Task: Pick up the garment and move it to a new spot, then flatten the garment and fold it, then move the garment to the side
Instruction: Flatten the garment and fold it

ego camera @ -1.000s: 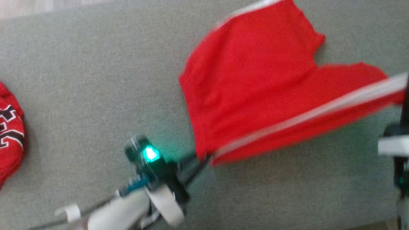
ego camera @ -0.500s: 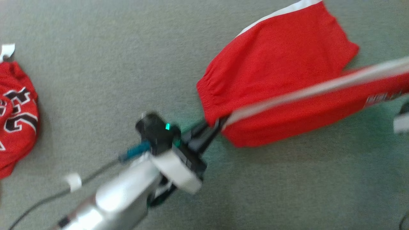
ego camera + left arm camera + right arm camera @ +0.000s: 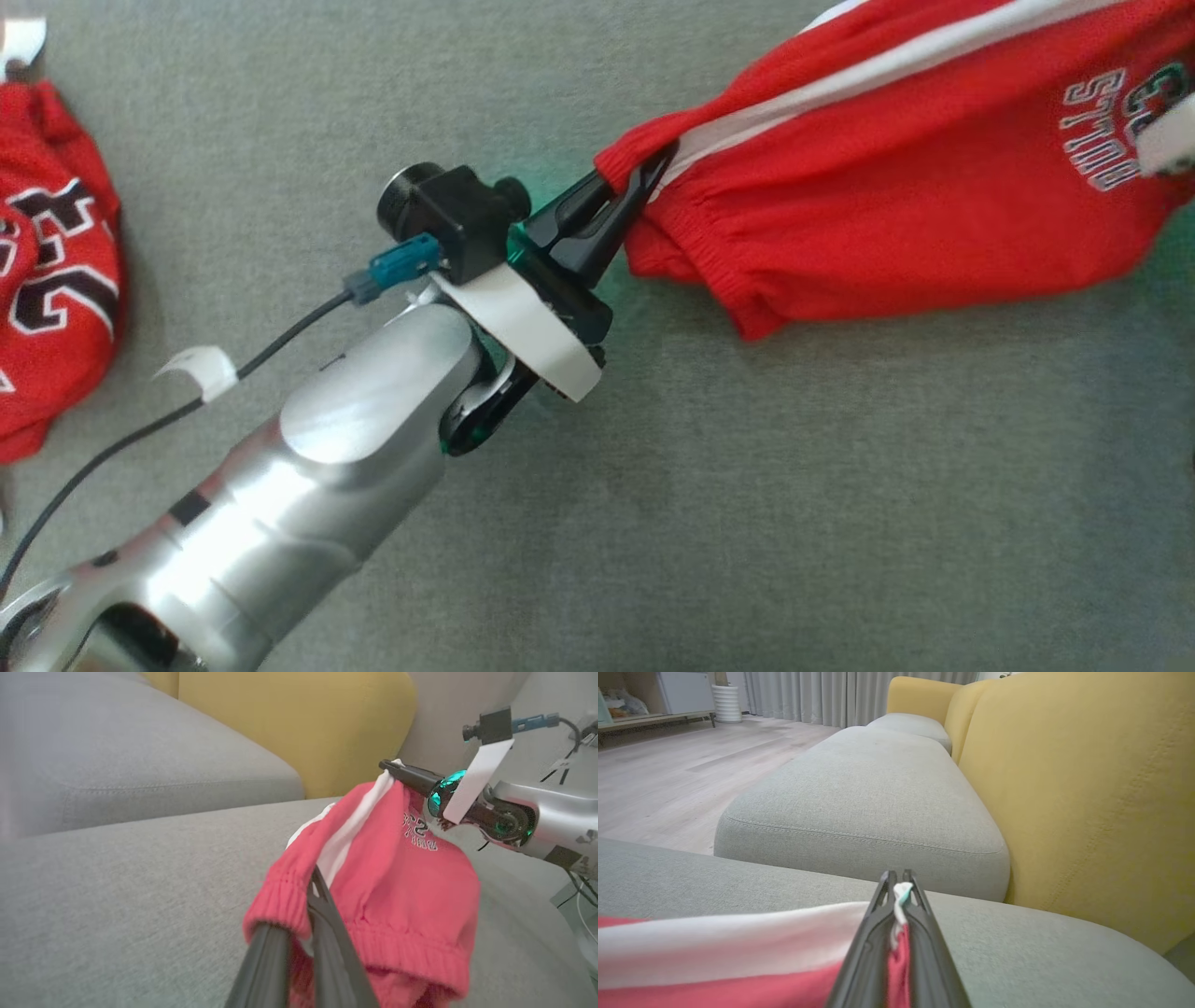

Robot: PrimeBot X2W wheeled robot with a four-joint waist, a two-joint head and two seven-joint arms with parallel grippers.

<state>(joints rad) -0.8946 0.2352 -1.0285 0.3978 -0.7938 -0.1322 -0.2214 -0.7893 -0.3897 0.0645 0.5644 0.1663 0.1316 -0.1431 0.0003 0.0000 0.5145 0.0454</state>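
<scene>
The garment (image 3: pixel 51 280), a red jersey with black white-edged numerals, lies crumpled at the far left of the head view, apart from both grippers. Red shorts (image 3: pixel 887 215) with a white side stripe, an elastic waistband and small white outlined lettering hang stretched between my grippers. My left gripper (image 3: pixel 644 173) is shut on the waistband corner, its fingers (image 3: pixel 322 914) pinching the gathered hem. My right gripper (image 3: pixel 899 879) is shut on the white-striped end of the shorts (image 3: pixel 714 952), and it also appears as a dark pincer (image 3: pixel 390 765) across from the left wrist.
Everything lies on a grey sofa seat (image 3: pixel 747 513). Yellow back cushions (image 3: pixel 1087 788) rise behind it, and a second grey seat cushion (image 3: pixel 868 798) adjoins. Wooden floor (image 3: pixel 668 765) lies beyond the sofa's edge. A cable with a white tag (image 3: pixel 201 369) trails from my left wrist.
The shorts have come down toward the seat and been pulled taut, their lettered side now showing. My left gripper moved up the view with the waistband; the head camera also shifted.
</scene>
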